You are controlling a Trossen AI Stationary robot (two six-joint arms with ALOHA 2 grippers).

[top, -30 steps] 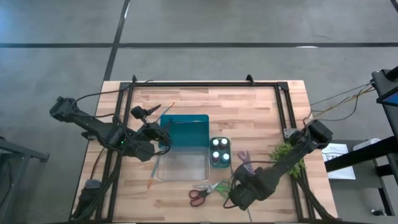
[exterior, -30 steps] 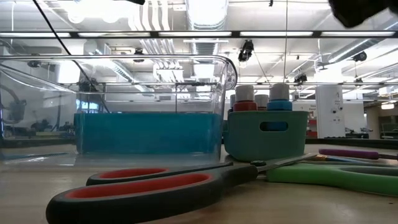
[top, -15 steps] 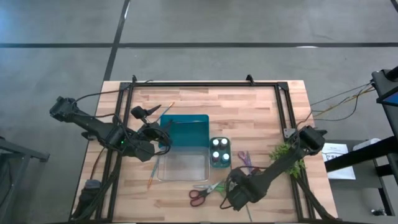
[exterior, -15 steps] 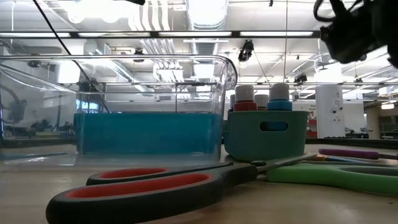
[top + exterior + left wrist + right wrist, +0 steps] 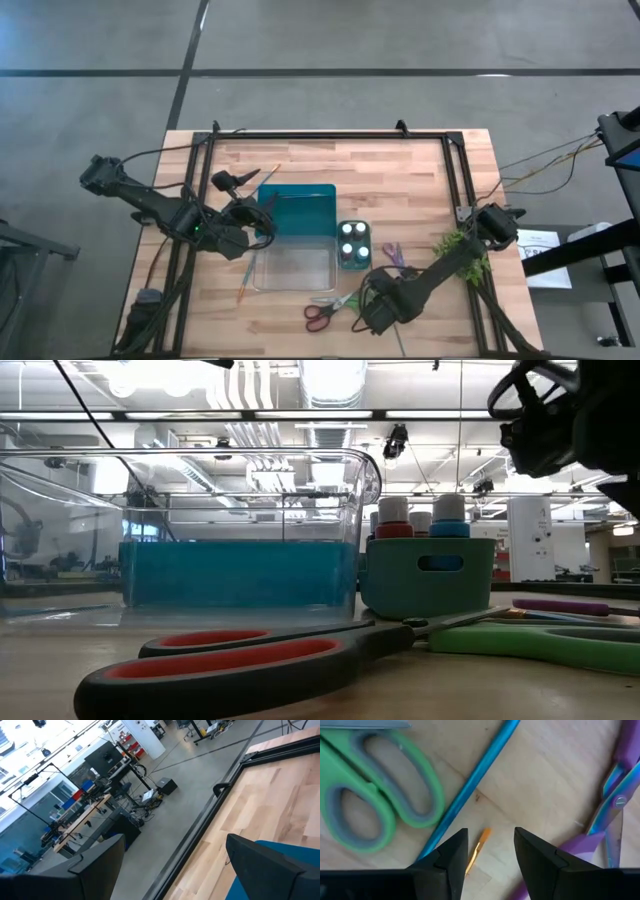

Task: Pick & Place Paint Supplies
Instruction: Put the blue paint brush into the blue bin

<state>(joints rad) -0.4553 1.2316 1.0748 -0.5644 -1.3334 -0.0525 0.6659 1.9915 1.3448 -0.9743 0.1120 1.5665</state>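
My right gripper (image 5: pixel 373 312) (image 5: pixel 491 844) hangs open near the table's near edge, fingers pointing down and touching nothing. Below it lie a thin orange-tipped brush (image 5: pixel 476 851), a blue brush (image 5: pixel 470 790), the green scissor handle (image 5: pixel 380 805) and the purple scissors (image 5: pixel 620 795). Red and green scissor handles (image 5: pixel 330 308) (image 5: pixel 230 660) lie flat on the wood. White-capped paint bottles (image 5: pixel 352 243) (image 5: pixel 420 515) stand in a small teal tub (image 5: pixel 430 575). My left gripper (image 5: pixel 260 215) (image 5: pixel 175 865) waits open at the teal container's left edge.
A teal container (image 5: pixel 300 208) and a clear container (image 5: pixel 293 268) sit mid-table. More brushes lie left of them (image 5: pixel 245 288) and at the far side (image 5: pixel 270 178). A green plant sprig (image 5: pixel 460 245) lies by the right rail. A black frame (image 5: pixel 330 135) borders the table.
My right gripper has moved a little toward the table's left, over the scissors and brushes, and has come down into the upper right of the low view. Its fingers stay open. Nothing on the table has moved.
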